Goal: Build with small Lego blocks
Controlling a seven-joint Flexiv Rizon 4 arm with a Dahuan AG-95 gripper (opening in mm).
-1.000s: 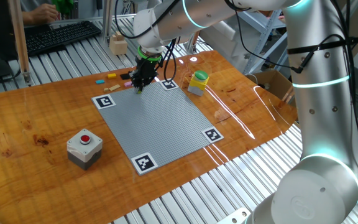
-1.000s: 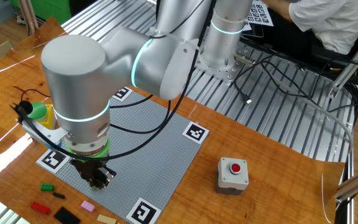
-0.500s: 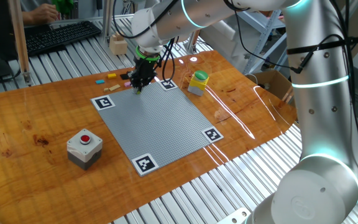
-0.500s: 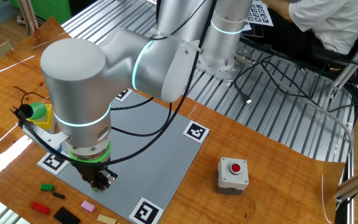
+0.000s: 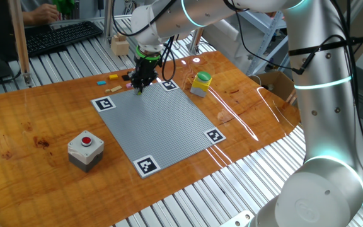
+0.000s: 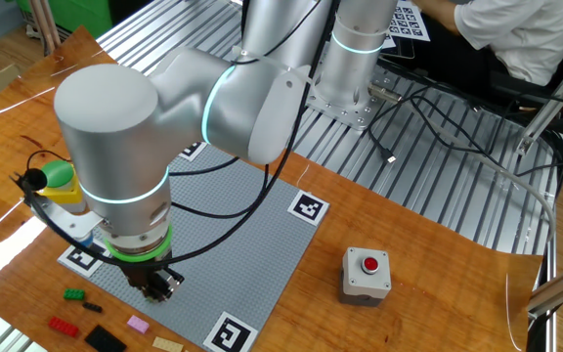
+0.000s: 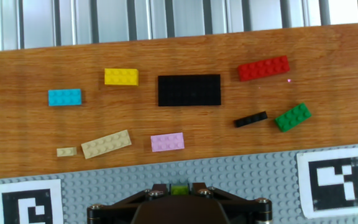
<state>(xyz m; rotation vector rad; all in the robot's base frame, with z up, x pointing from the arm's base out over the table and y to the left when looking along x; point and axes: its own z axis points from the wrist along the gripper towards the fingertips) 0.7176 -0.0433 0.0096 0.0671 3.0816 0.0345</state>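
Jaws (image 7: pixel 179 190) narrow, pinching a tiny yellow-green plastic Lego brick (image 7: pixel 179 188) between my fingertips, pointing down at the grey studded baseplate (image 7: pixel 241 171) near its far edge. Whether the brick is seated on the studs, can't tell.

Loose bricks lie on the brown wooden table (image 7: pixel 30 134) just beyond the baseplate's far edge: cyan brick (image 7: pixel 64 97), yellow brick (image 7: pixel 121 76), flat black plate (image 7: pixel 189 90), red brick (image 7: pixel 264 68), thin black bar (image 7: pixel 250 119), green brick (image 7: pixel 293 117), pink brick (image 7: pixel 167 142), long tan plate (image 7: pixel 106 144), tiny tan piece (image 7: pixel 66 151).

Handling, my guess: bricks are light, rigid, smooth-sided, so slippery under a light pinch and easy to twist. Best grip is across the two long side walls, centred, studs up. Pressing onto the baseplate needs a straight push, aligned to the studs.
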